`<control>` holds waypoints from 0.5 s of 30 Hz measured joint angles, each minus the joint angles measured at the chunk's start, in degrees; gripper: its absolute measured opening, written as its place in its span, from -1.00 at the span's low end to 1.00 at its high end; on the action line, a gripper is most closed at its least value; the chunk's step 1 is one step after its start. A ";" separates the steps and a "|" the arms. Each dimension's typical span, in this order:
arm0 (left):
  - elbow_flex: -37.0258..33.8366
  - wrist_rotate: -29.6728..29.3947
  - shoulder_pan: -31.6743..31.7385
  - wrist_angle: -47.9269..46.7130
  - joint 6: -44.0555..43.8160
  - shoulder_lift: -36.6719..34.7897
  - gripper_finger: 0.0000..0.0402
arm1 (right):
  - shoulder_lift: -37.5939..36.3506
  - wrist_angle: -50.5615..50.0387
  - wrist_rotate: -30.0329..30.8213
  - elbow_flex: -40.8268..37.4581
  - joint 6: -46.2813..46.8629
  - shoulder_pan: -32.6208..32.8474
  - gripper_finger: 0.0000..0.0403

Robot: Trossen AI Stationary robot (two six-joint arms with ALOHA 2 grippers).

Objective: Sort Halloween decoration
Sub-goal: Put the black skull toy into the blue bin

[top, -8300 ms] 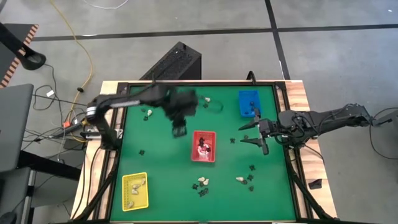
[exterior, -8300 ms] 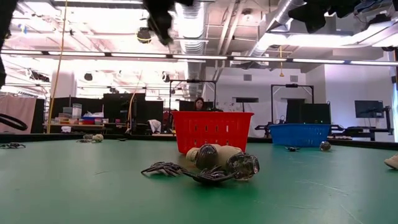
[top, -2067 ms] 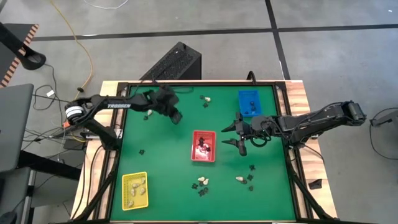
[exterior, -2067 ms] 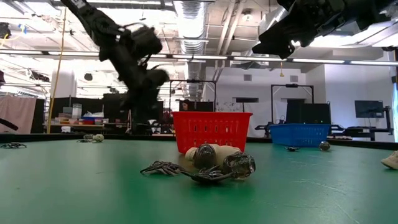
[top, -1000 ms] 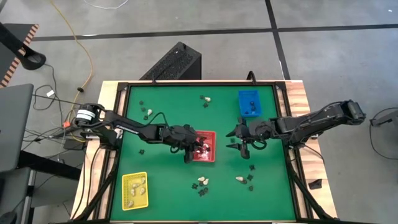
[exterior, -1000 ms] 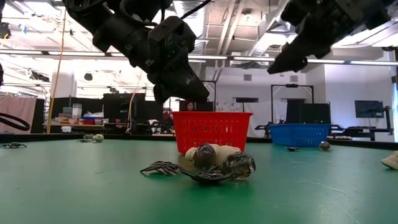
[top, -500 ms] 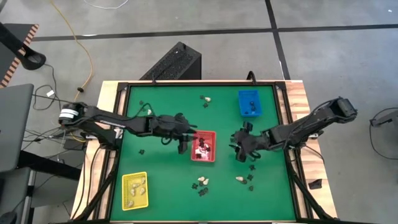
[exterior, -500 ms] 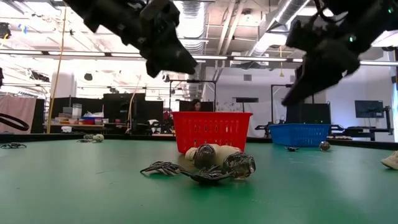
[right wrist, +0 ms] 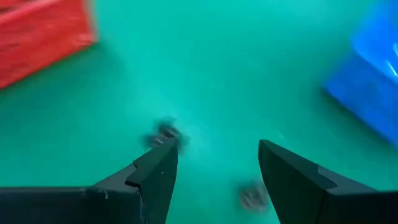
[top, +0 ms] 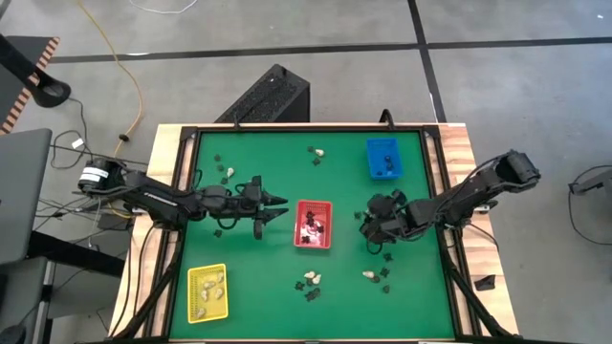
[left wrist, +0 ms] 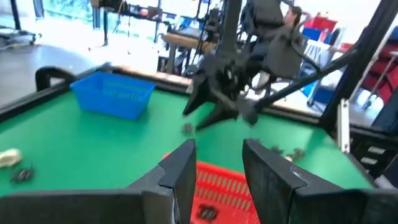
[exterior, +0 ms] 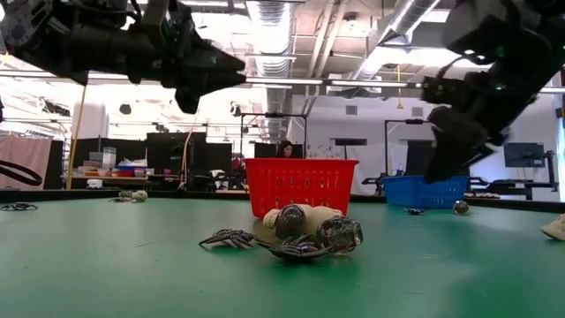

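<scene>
On the green tabletop (top: 249, 258) you have three trays: the red tray (top: 314, 225) at centre, the blue tray (top: 382, 159) toward the far right, and the yellow tray (top: 207, 291) at the near left.

Left pincer (top: 271, 210): you will find it just left of the red tray, raised above the tabletop, pointing toward that tray. In the left wrist view its fingers (left wrist: 180, 171) stand apart with a clear gap and nothing between them; the red tray's rim shows just beyond them.

Right pincer (top: 372, 229): it sits right of the red tray and near of the blue tray, angled down toward the tabletop. In the right wrist view its fingers (right wrist: 155, 171) are spread wide and hold nothing. Two small dark pieces (right wrist: 163, 134) lie on the green surface ahead of it; they are blurred.

Halloween decoration pieces:
- black pieces lie inside the red tray;
- cream lumps (top: 210, 285) lie in the yellow tray;
- a small mixed cluster (top: 310, 284) lies near of the red tray, seen close up in the low view (exterior: 291, 234);
- a cream lump (top: 369, 275) with black shapes beside it lies at the near right;
- more loose pieces (top: 316, 153) lie at the far side, centre and left.
</scene>
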 joint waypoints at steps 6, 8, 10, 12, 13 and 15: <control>-0.41 0.00 0.02 -0.91 0.61 0.03 -0.41 | -3.34 -12.59 -0.24 0.00 19.41 0.90 0.27; -0.41 0.00 0.02 -0.76 1.19 0.03 -0.41 | -2.62 -12.47 -0.42 0.01 21.70 0.92 0.27; -0.41 0.00 0.02 -0.78 1.49 0.03 -0.41 | -1.22 -11.59 -0.50 0.04 23.33 0.89 0.27; -0.41 0.04 0.02 -0.93 1.51 0.03 -0.41 | 0.67 -10.10 -0.75 0.04 24.29 0.85 0.27; -0.41 0.26 0.02 -1.01 1.51 0.03 -0.41 | 1.64 -9.66 -0.85 0.04 25.13 0.85 0.27; -0.41 0.79 0.02 -1.11 1.51 0.03 -0.41 | 3.69 -9.68 -0.82 0.04 27.36 0.87 0.27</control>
